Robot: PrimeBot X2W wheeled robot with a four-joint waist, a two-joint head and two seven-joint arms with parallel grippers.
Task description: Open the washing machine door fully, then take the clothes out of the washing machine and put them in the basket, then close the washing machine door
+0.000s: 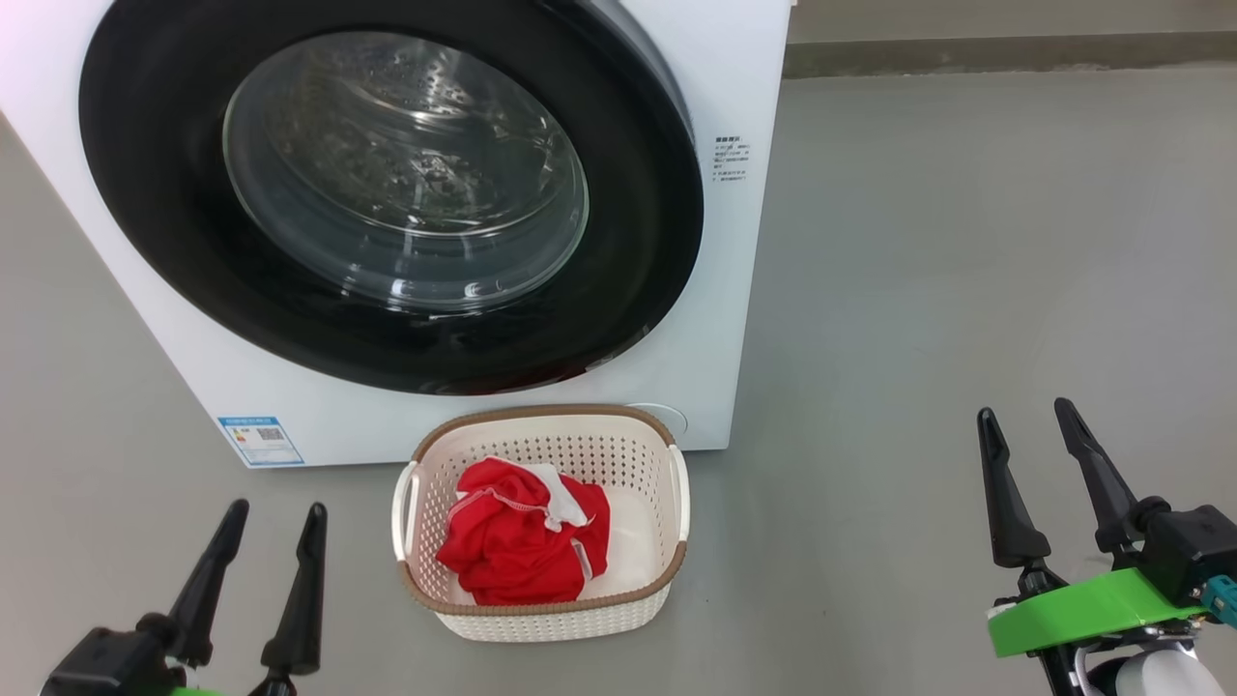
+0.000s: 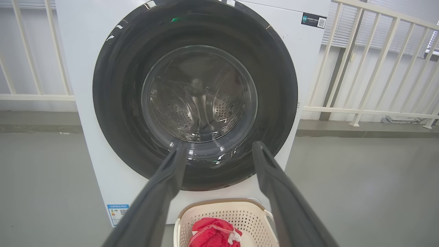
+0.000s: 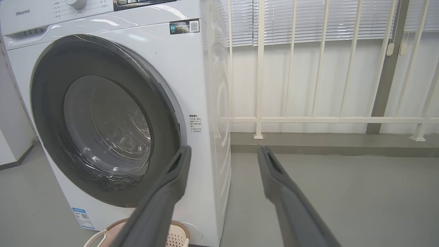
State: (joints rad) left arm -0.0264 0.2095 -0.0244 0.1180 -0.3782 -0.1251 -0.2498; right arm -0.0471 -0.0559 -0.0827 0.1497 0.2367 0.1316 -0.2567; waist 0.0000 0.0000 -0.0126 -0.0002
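The washing machine point(image 1: 734, 87) is a white box with its round black-rimmed door point(image 1: 145, 174) lying flush against the front, and bare steel drum shows through the glass. On the floor right in front of it stands the cream basket point(image 1: 541, 416), which holds the red and white clothes point(image 1: 517, 546). My left gripper point(image 1: 277, 509) is open and empty, left of the basket. Far to the right, my right gripper point(image 1: 1024, 413) is also open and empty. In the left wrist view the left gripper point(image 2: 219, 144) points at the door point(image 2: 195, 92) above the basket point(image 2: 219, 206). The right gripper point(image 3: 223, 149) points past the machine's right corner.
Grey floor spreads to the right of the machine. A white railing point(image 3: 260, 68) with blinds behind it runs along a low raised kerb point(image 3: 325, 144) at the back. A blue sticker point(image 1: 261, 440) sits on the machine's lower left front.
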